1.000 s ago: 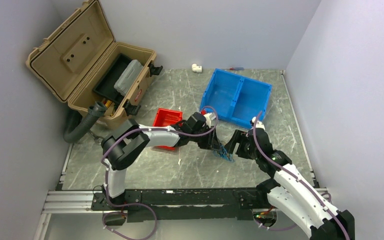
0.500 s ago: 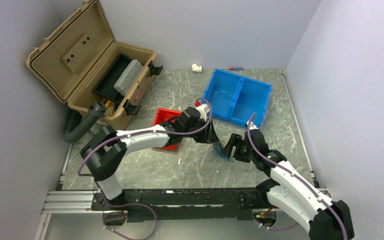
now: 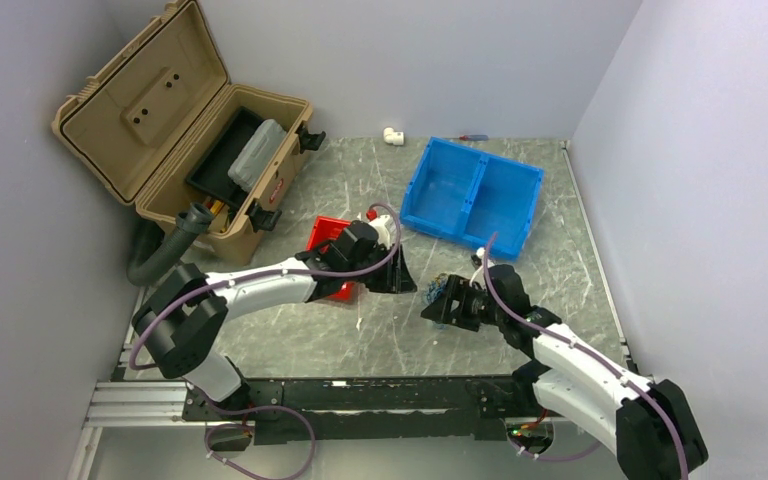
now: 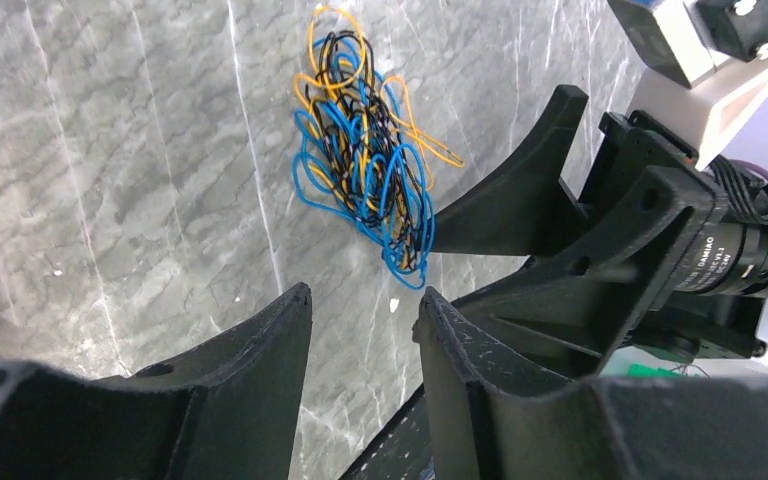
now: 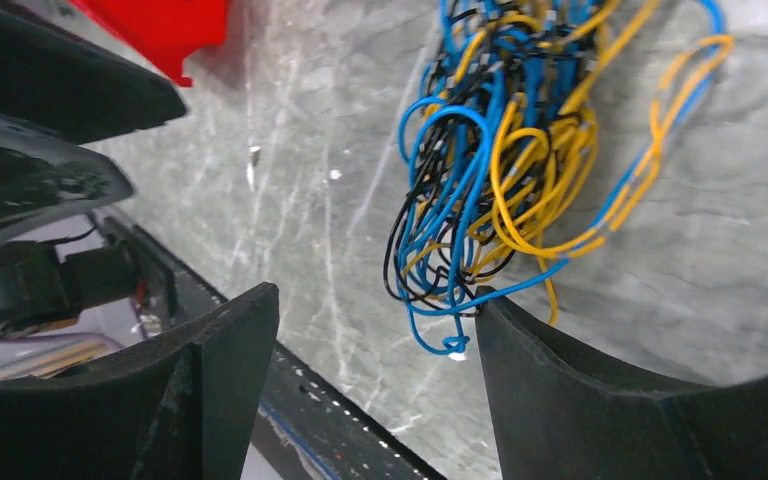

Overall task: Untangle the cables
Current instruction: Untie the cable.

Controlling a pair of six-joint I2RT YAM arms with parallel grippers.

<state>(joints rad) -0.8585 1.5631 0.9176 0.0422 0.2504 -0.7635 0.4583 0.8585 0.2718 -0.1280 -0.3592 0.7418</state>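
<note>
The cables [image 4: 370, 165] are a fist-sized tangle of blue, yellow-orange and black wires lying on the grey marble table; they also show in the right wrist view [image 5: 505, 160] and as a small clump in the top view [image 3: 439, 288]. My left gripper [image 4: 365, 305] is open and empty, a short way back from the tangle, to its left in the top view [image 3: 403, 281]. My right gripper [image 5: 375, 305] is open at the tangle's near edge, and one of its fingertips [image 5: 490, 305] touches a blue loop. It also shows in the top view [image 3: 434, 306].
A red bin [image 3: 330, 238] sits just behind the left wrist. A blue two-compartment bin [image 3: 475, 190] stands behind the tangle. An open tan toolbox [image 3: 190, 140] and a black hose [image 3: 165, 250] are at the far left. A white fitting [image 3: 392, 134] lies by the back wall. A black rail [image 3: 360, 392] runs along the front edge.
My left gripper has drawn back to the left, away from the tangle. My right gripper has moved left and down to the tangle, which now lies on the table.
</note>
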